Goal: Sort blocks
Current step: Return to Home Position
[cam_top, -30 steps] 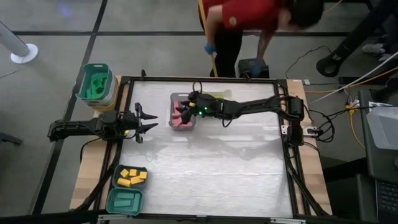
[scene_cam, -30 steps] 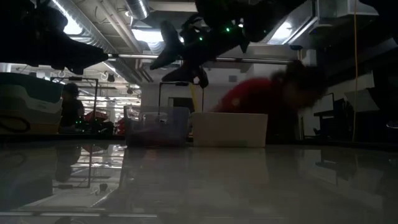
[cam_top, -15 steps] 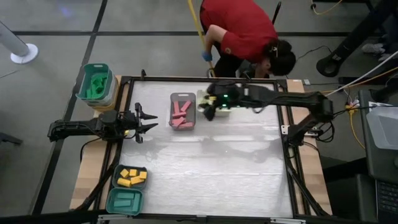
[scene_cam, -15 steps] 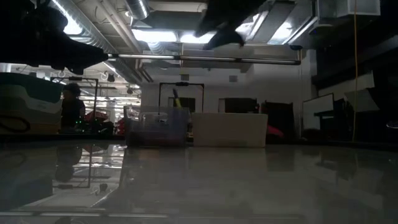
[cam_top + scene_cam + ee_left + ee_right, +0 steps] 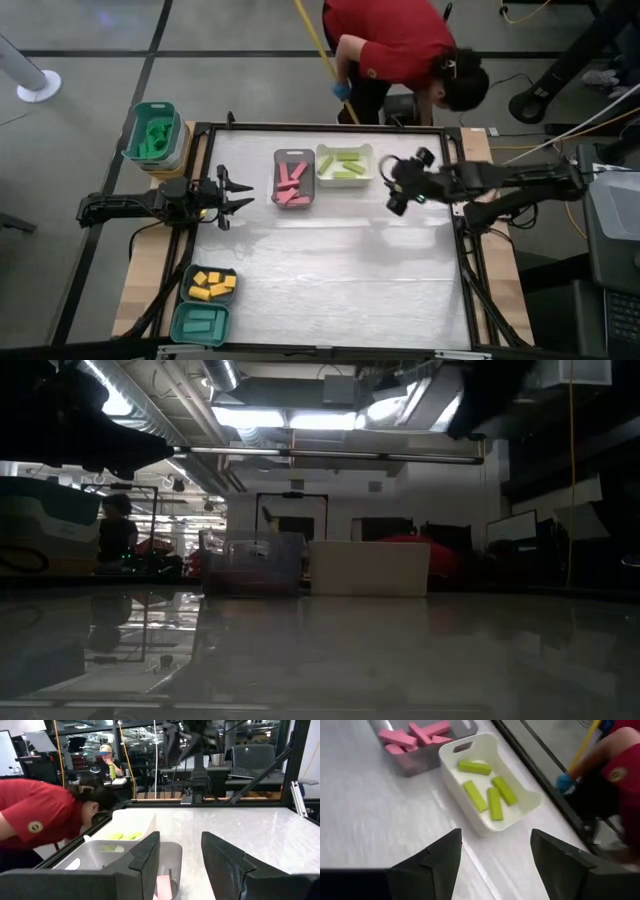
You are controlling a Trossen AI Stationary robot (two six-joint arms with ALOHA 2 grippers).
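Noting both pincers open and empty. The right pincer point(image 5: 398, 185) hangs above the counter point(image 5: 330, 270), just right of the white tray point(image 5: 346, 182). The left pincer point(image 5: 237, 190) waits at the counter's left edge. We find pink blocks point(image 5: 291, 180) in the grey tray point(image 5: 275, 190), light green blocks point(image 5: 345, 164) in the white tray, and yellow blocks point(image 5: 213, 284) by the near-left corner.

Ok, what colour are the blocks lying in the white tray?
Light green bars in the white tray, clearest in the right wrist view.
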